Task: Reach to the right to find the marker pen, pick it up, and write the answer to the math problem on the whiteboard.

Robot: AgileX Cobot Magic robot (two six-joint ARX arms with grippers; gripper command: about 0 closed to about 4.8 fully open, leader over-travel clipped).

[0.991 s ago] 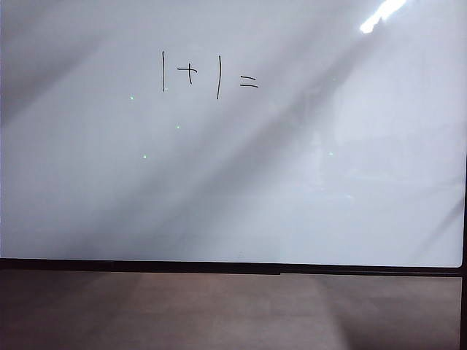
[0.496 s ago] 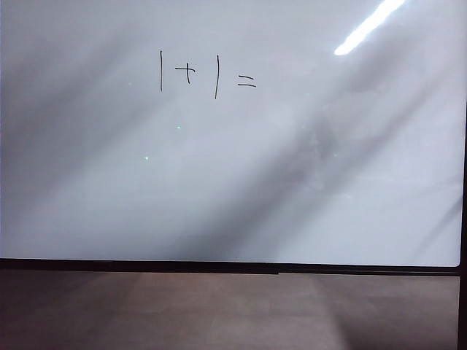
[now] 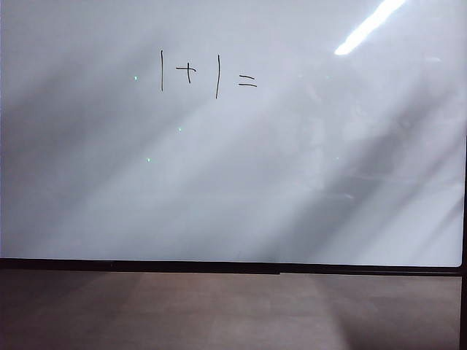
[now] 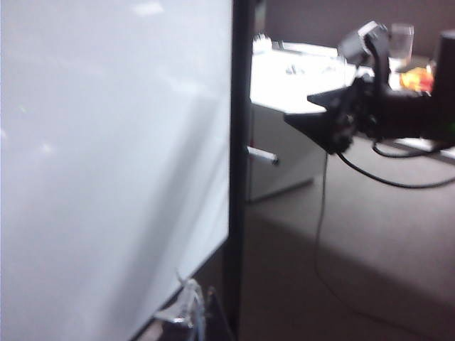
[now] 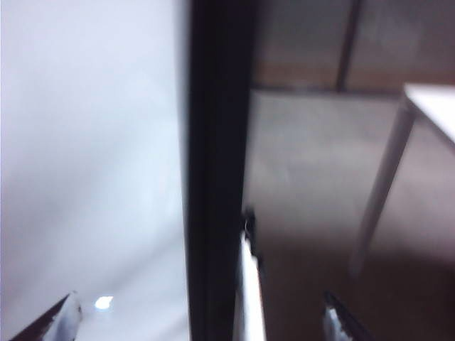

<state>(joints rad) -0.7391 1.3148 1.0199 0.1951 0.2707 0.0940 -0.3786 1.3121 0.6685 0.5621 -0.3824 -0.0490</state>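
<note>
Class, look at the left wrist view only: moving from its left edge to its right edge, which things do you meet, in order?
whiteboard → black rim → white cabinet → right tool → glass

You are looking at the whiteboard [image 3: 306, 182], glossy white with a thin black rim, which fills most of the exterior view and carries the writing. On it sits the math problem [image 3: 208, 74], one plus one and an equals sign in thin black strokes, high up and left of the middle; the board right of the equals sign is bare. A bright streak of lamp glare [image 3: 368, 25] cuts its upper right corner. Below the rim you see brown floor [image 3: 219, 310]. The left wrist view shows a white table [image 4: 298, 78] beyond the board's edge, with small blurred items on it.
</note>
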